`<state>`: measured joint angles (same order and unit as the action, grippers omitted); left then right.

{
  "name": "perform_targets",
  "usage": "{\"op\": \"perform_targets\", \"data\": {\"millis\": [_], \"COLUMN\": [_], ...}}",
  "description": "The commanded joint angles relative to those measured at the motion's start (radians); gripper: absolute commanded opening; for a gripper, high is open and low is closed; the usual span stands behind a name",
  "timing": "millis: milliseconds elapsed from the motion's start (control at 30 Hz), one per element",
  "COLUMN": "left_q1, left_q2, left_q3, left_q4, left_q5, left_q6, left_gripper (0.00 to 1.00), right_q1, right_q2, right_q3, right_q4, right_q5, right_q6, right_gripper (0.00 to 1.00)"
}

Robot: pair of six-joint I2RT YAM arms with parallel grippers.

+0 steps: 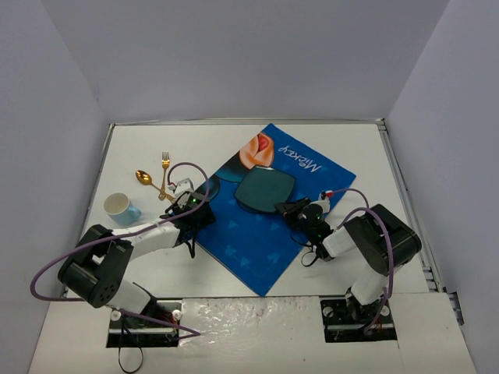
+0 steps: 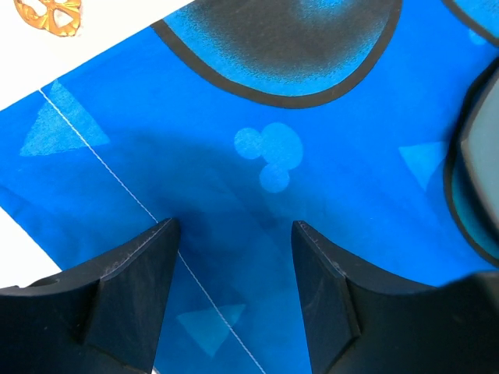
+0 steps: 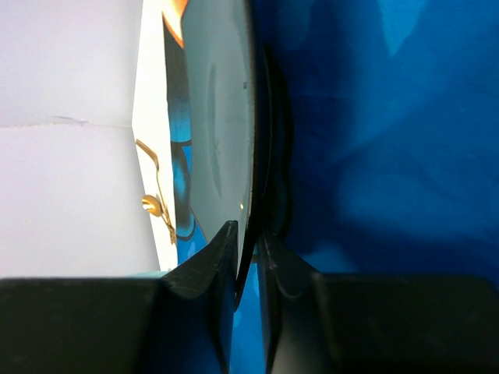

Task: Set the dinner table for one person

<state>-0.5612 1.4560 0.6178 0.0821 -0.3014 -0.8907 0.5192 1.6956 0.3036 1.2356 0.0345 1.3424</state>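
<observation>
The worktop (image 1: 132,144) is lying under everything, its bare white showing most at 9 and 10 o'clock, with a blue mat (image 1: 249,241) spread askew across its middle. The right tool (image 3: 245,234) is clenching the near rim of the dark plate (image 1: 265,189), which is sitting at the centre of the mat. It is a thin pinch at the very edge, and whether the plate is lifting off the cloth I cannot tell.

The likeliest trouble is coming from that grip: with the plate's weight hanging beyond the pads, it may pivot or slide out if the arm is swinging or tilting quickly. A plate dragged rather than lifted may also be pulling the mat along and bunching it.

The left tool (image 2: 234,226) is hovering released over the mat's 9 o'clock edge, grasping nothing, so the cloth looks unpinned. If the mat is sliding toward 10 o'clock, it may be nudging the fork (image 1: 165,165) and spoon (image 1: 143,177) lying just beyond it — the cup (image 1: 121,207), farther out at 9 o'clock, looks safer.
</observation>
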Motion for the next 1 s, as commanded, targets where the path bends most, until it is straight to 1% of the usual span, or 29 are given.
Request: {"op": "perform_targets", "data": {"millis": [0, 33, 233, 267, 533, 633, 800, 967], "left_q1": [-0.019, -0.019, -0.020, -0.019, -0.019, -0.019, -0.019, -0.019], "left_q2": [0.017, 0.013, -0.028, -0.034, -0.066, -0.065, -0.058, -0.057], "left_q3": [-0.014, -0.015, -0.017, -0.018, -0.032, -0.027, -0.021, -0.007], "left_q4": [-0.026, -0.031, -0.082, -0.114, -0.151, -0.158, -0.158, -0.173], "left_q5": [0.038, 0.037, 0.027, 0.025, 0.020, 0.021, 0.009, -0.009], "left_q6": [-0.067, -0.070, -0.094, -0.097, -0.100, -0.100, -0.084, -0.064], "left_gripper": [0.55, 0.55, 0.55, 0.55, 0.55, 0.55, 0.55, 0.55], "right_q1": [0.021, 0.026, 0.042, 0.042, 0.051, 0.056, 0.059, 0.058], "right_q2": [-0.086, -0.092, -0.126, -0.129, -0.125, -0.113, -0.105, -0.115], "right_q3": [0.060, 0.065, 0.085, 0.087, 0.067, 0.061, 0.047, 0.020], "right_q4": [0.486, 0.458, 0.332, 0.318, 0.298, 0.288, 0.274, 0.227], "right_q5": [-0.015, -0.018, -0.024, -0.024, -0.024, -0.047, -0.048, -0.038], "right_q6": [0.005, 0.006, -0.015, -0.015, -0.005, 0.000, -0.007, -0.035], "right_gripper": [0.14, 0.16, 0.17, 0.17, 0.21, 0.26, 0.30, 0.30]}}
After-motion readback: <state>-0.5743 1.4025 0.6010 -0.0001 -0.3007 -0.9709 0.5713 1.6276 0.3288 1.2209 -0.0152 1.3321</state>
